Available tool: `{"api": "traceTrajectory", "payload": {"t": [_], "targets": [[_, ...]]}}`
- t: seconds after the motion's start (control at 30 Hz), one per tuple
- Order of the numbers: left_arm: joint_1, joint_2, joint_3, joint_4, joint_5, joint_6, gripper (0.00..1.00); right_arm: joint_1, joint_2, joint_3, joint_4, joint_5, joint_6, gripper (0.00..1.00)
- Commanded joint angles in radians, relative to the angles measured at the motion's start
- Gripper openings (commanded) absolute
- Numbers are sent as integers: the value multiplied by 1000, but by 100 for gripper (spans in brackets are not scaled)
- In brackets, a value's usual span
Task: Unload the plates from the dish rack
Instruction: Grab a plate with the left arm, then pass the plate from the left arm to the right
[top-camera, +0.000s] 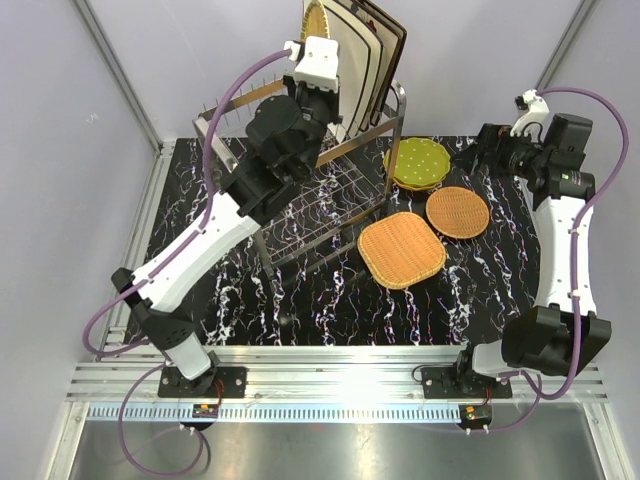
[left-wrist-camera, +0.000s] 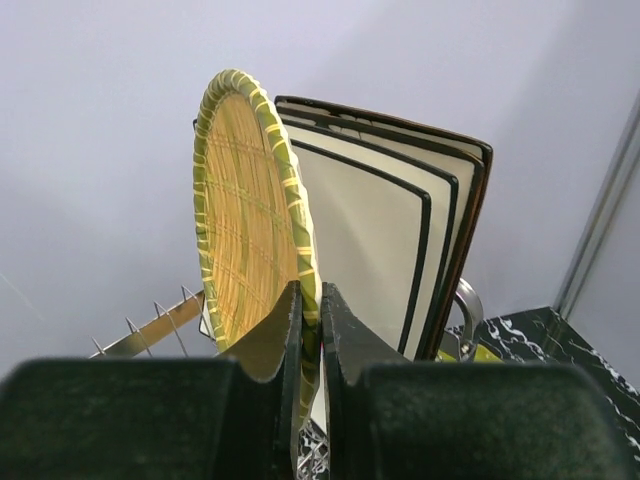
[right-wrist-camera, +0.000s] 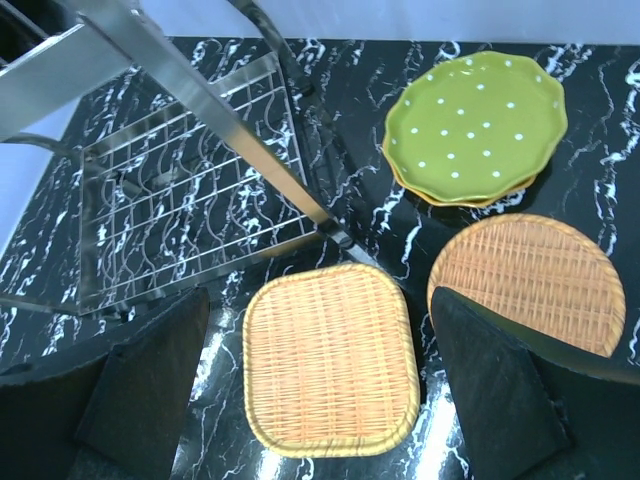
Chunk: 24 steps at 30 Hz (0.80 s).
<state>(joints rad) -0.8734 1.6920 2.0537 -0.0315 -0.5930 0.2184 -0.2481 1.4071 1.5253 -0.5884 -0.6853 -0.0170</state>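
**A:** Two end effectors: how do they stand?

**B:** The left end effector is pinched narrow on the rim of the green-edged wicker plate. That plate stands upright in the dish rack at the surface's 11 o'clock, with the cream square plates just behind it. The right end effector gapes wide.

**A:** And below it?

**B:** A square wicker plate. A round wicker plate lies at its 2 o'clock, and a green dotted plate at 11 o'clock of that one.

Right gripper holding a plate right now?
No, the right gripper is open, its fingers wide apart with nothing between them; the square wicker plate lies flat on the table beyond.
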Motion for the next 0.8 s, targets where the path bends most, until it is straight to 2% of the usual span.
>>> {"api": "traceTrajectory", "payload": {"t": [0.0, 0.47, 0.63, 0.77], "targets": [[-13, -110, -61, 114, 97, 56, 0, 7, -42, 52, 12, -86, 8, 100], [-110, -426, -426, 113, 294, 395, 0, 9, -92, 110, -21, -332, 11, 100], [-159, -498, -506, 68, 334, 519, 0, 9, -120, 99, 21, -399, 124, 100], [-216, -529, -581, 56, 323, 631, 0, 9, -129, 84, 122, -505, 294, 100]]}}
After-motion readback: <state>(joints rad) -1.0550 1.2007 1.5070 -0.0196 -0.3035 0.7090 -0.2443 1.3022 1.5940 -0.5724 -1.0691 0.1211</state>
